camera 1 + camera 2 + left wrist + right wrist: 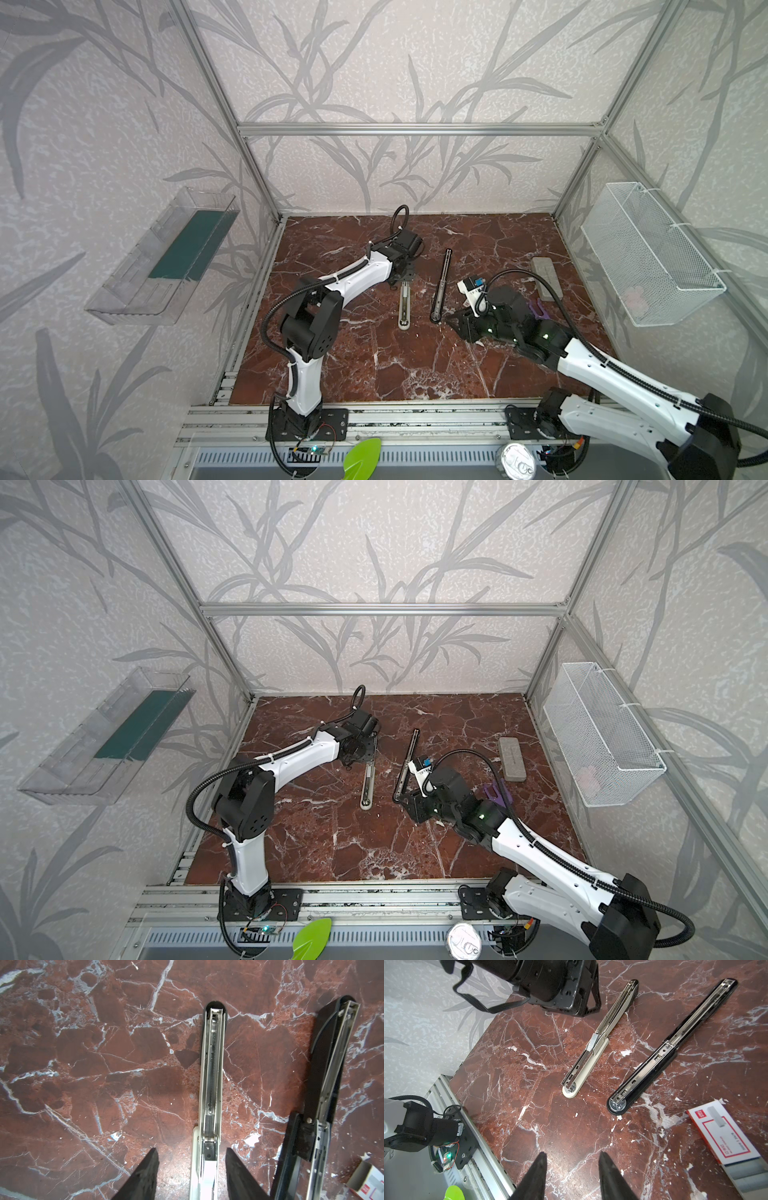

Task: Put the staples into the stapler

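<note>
Judging by how things lie, the loading itself has not begun, though the groundwork looks done: the cream stapler (212,1076) lies swung open flat on the marble table (374,365), its metal channel facing up, and I can make out no strip of staples in that channel, only what seems to be the spring and pusher. The left gripper (191,1150) hangs over the hinge end of this stapler with its jaws spread, one finger on each side and a gap of bare table between each finger and the stapler, so it pinches nothing. A black stapler (670,1047) lies opened the same way just beside the cream one, between it and the staples box (724,1138). That box rests flat on the table near the black stapler's rounded end, with its grey inner tray slid partly out. The right gripper (572,1153) hovers high over bare marble near the box, jaws parted and empty. What is left, as I read it, is nearly everything that counts: getting a strip out of the tray, laying it in the open channel, and folding the stapler shut
</note>
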Robot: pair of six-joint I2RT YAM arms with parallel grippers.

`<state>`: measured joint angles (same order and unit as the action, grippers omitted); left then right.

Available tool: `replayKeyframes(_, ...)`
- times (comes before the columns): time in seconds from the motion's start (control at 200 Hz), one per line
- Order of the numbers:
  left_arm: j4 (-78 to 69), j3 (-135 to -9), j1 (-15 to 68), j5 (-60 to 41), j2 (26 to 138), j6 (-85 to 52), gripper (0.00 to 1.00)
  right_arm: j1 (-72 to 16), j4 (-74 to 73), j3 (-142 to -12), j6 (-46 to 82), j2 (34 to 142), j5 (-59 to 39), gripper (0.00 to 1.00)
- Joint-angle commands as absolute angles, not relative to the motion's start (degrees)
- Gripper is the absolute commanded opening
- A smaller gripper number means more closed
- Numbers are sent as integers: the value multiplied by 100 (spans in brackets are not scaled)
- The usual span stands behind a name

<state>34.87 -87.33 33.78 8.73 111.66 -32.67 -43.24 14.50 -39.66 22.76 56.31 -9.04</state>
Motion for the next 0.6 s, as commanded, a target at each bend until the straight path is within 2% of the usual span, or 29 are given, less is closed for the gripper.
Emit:
replayKeyframes(0.0,3734,-8933,3383,643,11321,-3129,53,-4359,1419,-4177,2227,5626,-899,43)
replayKeyframes(0.6,3699,-8861,3250,848,11701,-3200,52,-4359,1569,-4181,2200,5467,-835,43)
